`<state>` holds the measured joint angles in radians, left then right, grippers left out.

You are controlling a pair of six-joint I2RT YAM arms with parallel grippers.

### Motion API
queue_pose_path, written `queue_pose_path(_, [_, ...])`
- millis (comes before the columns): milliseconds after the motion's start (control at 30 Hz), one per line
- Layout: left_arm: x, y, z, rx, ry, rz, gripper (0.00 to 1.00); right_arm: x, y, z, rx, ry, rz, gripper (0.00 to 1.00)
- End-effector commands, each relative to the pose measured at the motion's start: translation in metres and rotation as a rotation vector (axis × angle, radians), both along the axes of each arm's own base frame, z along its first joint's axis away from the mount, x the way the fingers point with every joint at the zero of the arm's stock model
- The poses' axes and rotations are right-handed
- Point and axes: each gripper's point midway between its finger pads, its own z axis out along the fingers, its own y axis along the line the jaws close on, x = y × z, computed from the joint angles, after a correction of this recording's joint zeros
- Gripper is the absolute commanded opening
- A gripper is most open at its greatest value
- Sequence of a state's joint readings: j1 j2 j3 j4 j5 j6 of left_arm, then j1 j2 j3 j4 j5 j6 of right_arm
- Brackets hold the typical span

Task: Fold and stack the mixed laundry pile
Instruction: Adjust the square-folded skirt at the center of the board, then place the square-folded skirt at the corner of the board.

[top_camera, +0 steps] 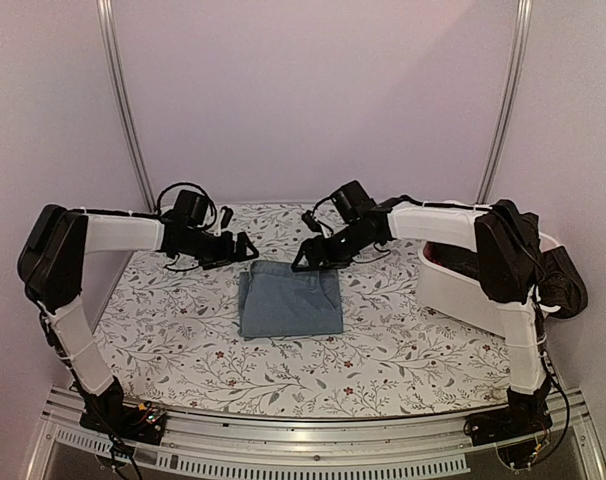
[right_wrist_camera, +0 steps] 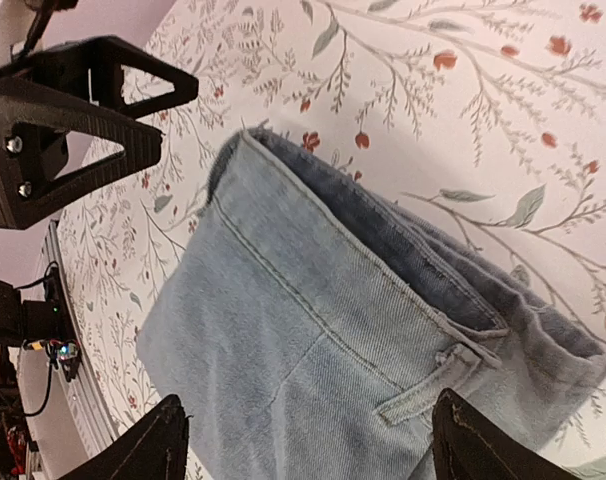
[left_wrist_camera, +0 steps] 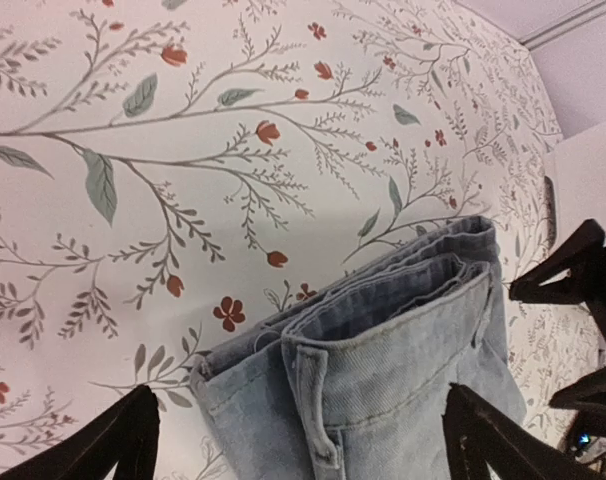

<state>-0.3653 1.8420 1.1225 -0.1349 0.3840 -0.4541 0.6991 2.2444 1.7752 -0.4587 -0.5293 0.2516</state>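
the denim piece (top_camera: 290, 300) lies folded into a neat rectangle in the middle of the top view, flat on the floral table cover (top_camera: 183, 335). its upper edge in that view is the thick end, and the wrist cameras show layered hems and a seam with a belt loop there.

your left pincer (top_camera: 245, 247) hangs just past the upper left corner of the denim. in its own camera the two dark fingers (left_wrist_camera: 103, 445) stand at the bottom corners of the frame, spread wide, with the folded edge of the denim lying between and below them. nothing is pinched; the cloth lies loose on the cover.

your right pincer (top_camera: 305, 262) sits at the upper edge of the denim, right of centre, tilted down toward it. in its camera the fingertips (right_wrist_camera: 148, 450) also stand far apart at the bottom of the frame, the denim filling the middle, and it has hold of nothing. whether the tips brush the cloth, you cannot tell from these angles.

the two pincers face each other across the upper edge of the fold, near but apart; each one shows in the other's camera.

a white bin (top_camera: 463, 295) stands at the right of the top view, well apart from the denim, partly hidden behind the right arm.
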Motion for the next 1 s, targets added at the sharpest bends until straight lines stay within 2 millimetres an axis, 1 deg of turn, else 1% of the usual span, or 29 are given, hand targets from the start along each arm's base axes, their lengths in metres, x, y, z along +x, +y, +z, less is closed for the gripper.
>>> queue_pose_path(0, [0.003,0.024,0.065,0.163,-0.183,0.024,1.0,0.027,-0.029,0.106,0.054,-0.221,-0.113,0.85])
queue_pose_path(33, [-0.001,0.022,0.076,0.159,-0.206,0.018,1.0,0.031,-0.035,0.114,0.054,-0.236,-0.137,0.87])
queue_pose_path(67, [-0.005,0.019,0.085,0.15,-0.211,0.009,1.0,0.033,-0.044,0.127,0.061,-0.256,-0.163,0.88])
queue_pose_path(100, [-0.01,0.013,0.092,0.145,-0.208,-0.006,1.0,0.036,-0.052,0.136,0.063,-0.273,-0.187,0.89])
queue_pose_path(133, [-0.017,0.006,0.095,0.153,-0.19,-0.033,1.0,0.039,-0.064,0.147,0.067,-0.29,-0.22,0.91])
queue_pose_path(200, [-0.031,-0.012,0.096,0.205,-0.169,-0.09,1.0,0.043,-0.083,0.156,0.072,-0.302,-0.27,0.93])
queue_pose_path(233, [-0.039,-0.021,0.093,0.233,-0.152,-0.11,1.0,0.044,-0.091,0.161,0.082,-0.308,-0.292,0.94])
queue_pose_path(267, [-0.048,-0.035,0.09,0.24,-0.131,-0.141,1.0,0.043,-0.1,0.169,0.095,-0.32,-0.308,0.95])
queue_pose_path(333, [-0.067,-0.058,0.075,0.254,-0.063,-0.167,1.0,0.041,-0.114,0.174,0.101,-0.327,-0.338,0.97])
queue_pose_path(367, [-0.078,-0.07,0.066,0.259,-0.019,-0.184,1.0,0.039,-0.119,0.173,0.098,-0.323,-0.348,0.97])
queue_pose_path(400, [-0.085,-0.079,0.058,0.273,0.002,-0.187,1.0,0.037,-0.123,0.176,0.101,-0.325,-0.353,0.97])
queue_pose_path(433, [-0.091,-0.087,0.051,0.298,0.013,-0.174,1.0,0.034,-0.126,0.174,0.098,-0.322,-0.355,0.97])
queue_pose_path(533, [-0.1,-0.103,0.022,0.343,0.074,-0.125,1.0,0.024,-0.129,0.167,0.097,-0.297,-0.347,0.98])
queue_pose_path(600, [-0.103,-0.107,0.0,0.355,0.143,-0.081,1.0,0.019,-0.13,0.161,0.097,-0.277,-0.345,0.98])
queue_pose_path(700, [-0.096,-0.101,-0.039,0.434,0.197,-0.025,1.0,0.013,-0.133,0.157,0.105,-0.265,-0.351,0.98])
queue_pose_path(767, [-0.091,-0.089,-0.067,0.486,0.254,0.007,1.0,0.01,-0.134,0.157,0.107,-0.262,-0.351,0.98])
queue_pose_path(800, [-0.087,-0.079,-0.078,0.496,0.284,0.036,1.0,0.009,-0.135,0.157,0.106,-0.262,-0.352,0.98])
queue_pose_path(867, [-0.077,-0.057,-0.09,0.49,0.325,0.086,1.0,0.008,-0.136,0.158,0.102,-0.266,-0.353,0.98])
queue_pose_path(967, [-0.052,-0.004,-0.097,0.509,0.338,0.172,1.0,0.009,-0.14,0.161,0.096,-0.281,-0.359,0.98])
